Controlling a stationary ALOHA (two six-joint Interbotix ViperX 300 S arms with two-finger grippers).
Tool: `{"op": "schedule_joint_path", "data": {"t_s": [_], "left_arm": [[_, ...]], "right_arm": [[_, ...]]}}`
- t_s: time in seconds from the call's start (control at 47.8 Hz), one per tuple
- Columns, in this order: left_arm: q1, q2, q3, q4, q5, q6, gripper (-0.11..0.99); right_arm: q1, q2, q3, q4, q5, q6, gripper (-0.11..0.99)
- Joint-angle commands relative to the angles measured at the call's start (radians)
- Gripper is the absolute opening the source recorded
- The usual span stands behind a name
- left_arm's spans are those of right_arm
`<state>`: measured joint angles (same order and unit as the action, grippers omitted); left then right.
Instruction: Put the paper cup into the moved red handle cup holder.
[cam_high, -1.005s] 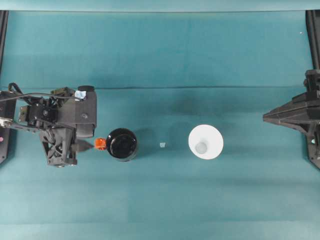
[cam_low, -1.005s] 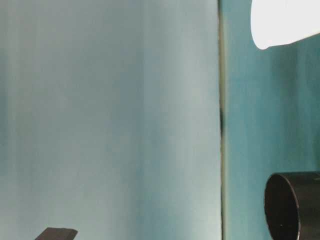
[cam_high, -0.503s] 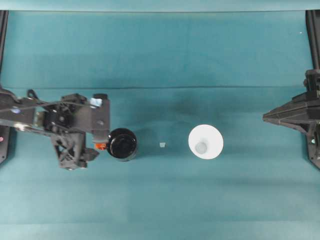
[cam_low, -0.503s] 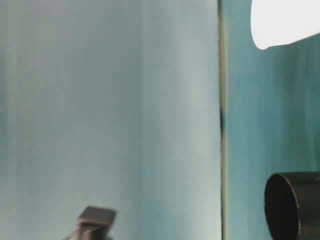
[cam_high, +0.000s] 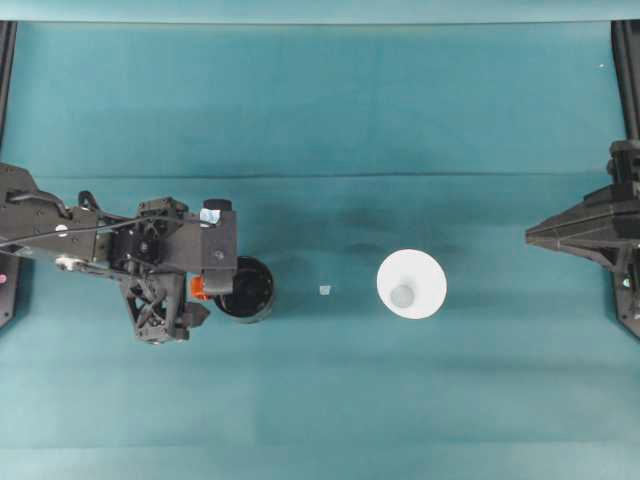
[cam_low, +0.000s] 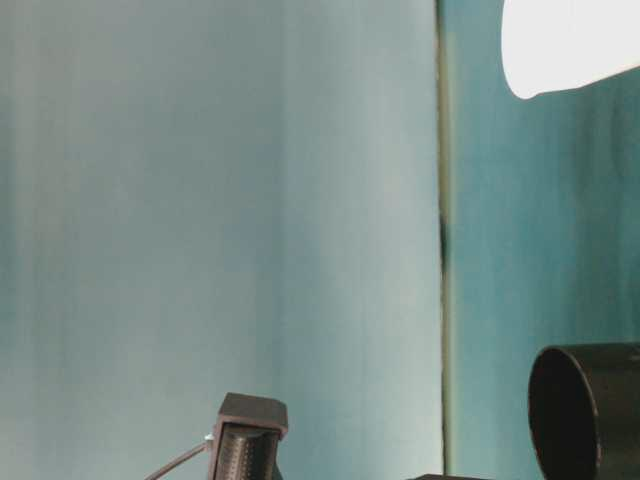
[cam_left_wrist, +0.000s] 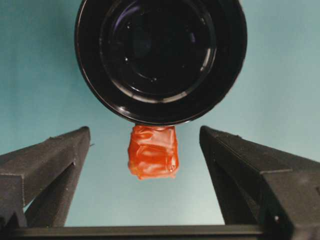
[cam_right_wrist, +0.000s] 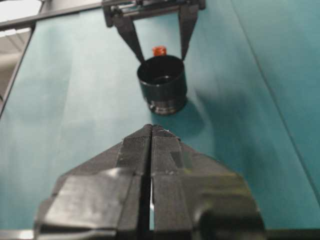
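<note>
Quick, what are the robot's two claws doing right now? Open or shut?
Left gripper: open, its fingers either side of the red handle, not touching it.
Right gripper: shut, holding nothing.

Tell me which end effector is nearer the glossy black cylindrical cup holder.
Left. The left end effector is open, straddling the orange-red handle of the glossy black cylindrical cup holder. The right end effector sits shut at the far table edge.
</note>
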<state>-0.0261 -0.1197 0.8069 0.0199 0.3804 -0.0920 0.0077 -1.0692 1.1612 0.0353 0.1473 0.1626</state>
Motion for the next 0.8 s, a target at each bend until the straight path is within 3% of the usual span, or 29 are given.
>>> {"op": "schedule_joint_path", "data": {"t_s": [0.0,0.524,0.775], "left_arm": [[-0.002,-0.003,-0.003,0.002,-0.006,-0.002,0.97],[-0.002,-0.003,-0.003,0.002,-0.005,-0.002,0.96],[-0.002,-0.002,-0.008,0.002,-0.006,-0.031,0.9]], "right_arm": [[0.002,0.009,-0.006,0.0,-0.005,0.008,-0.1],[0.002,0.008,-0.003,0.002,-0.005,0.008,-0.1],[0.002,0.009,-0.003,0.002,-0.005,0.008,-0.1]]}}
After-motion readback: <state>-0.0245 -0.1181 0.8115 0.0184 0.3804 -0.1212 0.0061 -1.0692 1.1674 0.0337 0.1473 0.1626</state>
